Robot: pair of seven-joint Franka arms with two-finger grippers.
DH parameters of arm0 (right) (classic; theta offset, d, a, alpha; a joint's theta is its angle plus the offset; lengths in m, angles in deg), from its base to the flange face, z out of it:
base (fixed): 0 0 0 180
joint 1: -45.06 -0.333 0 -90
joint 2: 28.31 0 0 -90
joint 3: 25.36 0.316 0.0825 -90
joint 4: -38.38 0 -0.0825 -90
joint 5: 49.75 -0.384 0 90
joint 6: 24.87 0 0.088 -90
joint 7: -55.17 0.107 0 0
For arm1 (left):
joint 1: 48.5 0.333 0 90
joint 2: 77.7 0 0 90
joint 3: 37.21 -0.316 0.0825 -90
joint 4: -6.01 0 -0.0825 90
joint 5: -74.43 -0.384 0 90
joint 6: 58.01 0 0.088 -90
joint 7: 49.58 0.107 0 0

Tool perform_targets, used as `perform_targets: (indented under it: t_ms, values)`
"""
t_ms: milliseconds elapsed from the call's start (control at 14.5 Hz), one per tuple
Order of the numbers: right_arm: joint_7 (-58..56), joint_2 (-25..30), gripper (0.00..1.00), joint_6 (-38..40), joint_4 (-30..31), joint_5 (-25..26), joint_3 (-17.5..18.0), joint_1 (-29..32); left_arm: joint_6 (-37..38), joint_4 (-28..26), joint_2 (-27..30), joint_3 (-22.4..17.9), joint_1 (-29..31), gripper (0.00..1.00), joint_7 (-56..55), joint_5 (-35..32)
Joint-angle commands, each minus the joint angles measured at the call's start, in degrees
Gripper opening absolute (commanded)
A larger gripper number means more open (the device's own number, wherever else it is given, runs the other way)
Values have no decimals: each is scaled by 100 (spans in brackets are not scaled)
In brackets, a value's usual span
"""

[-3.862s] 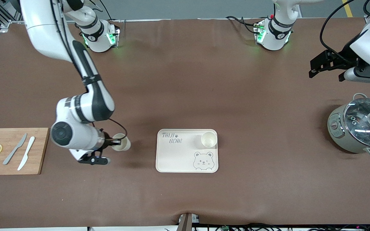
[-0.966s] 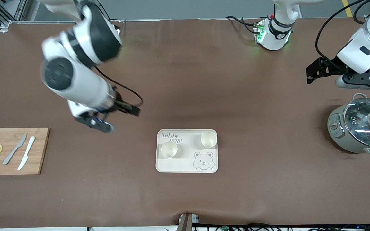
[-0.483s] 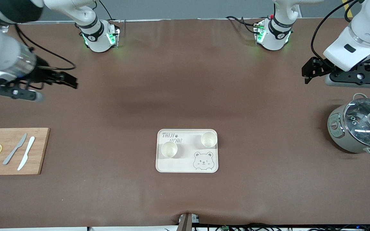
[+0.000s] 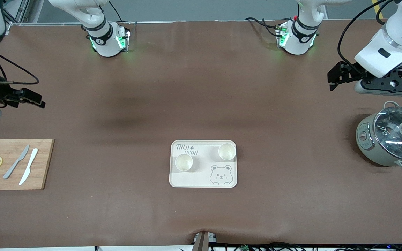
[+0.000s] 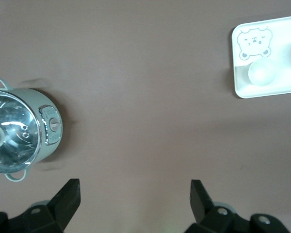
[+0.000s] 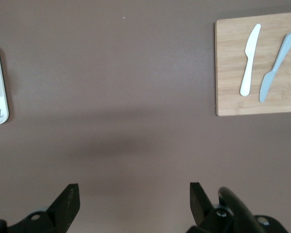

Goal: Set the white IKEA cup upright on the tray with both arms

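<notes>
Right gripper (image 4: pixel 30 98): jaws spread wide, holding nothing, touching nothing, up over bare table near the cutting board (image 4: pixel 12 164). Two white cups (image 4: pixel 183 162) (image 4: pixel 226 151) upright on the tray (image 4: pixel 202 179), well apart from both sets of jaws. Left gripper (image 4: pixel 340 75): jaws likewise released and empty, over bare table just beside the lidded pot (image 4: pixel 389 137).

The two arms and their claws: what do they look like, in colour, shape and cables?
Both arms are thick, rounded white segments with black joint sections. Each base carries a black band and glowing green lights. Black cables loop loosely along both arms. The left claw and the right claw are black, angular, with two blocky fingers; a grey cylindrical part sits beside each.
</notes>
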Motion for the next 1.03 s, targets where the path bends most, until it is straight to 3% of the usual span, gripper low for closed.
perform_targets:
  t_ms: [0, 966]
  values:
    - [-58, 436, 100, -353, 601, 51, 108, 45, 6, 8, 22, -15, 148, 100, 5, 226]
    - [-58, 409, 100, -353, 601, 157, 126, -16, 6, -1, -22, -15, 228, 100, 6, 262]
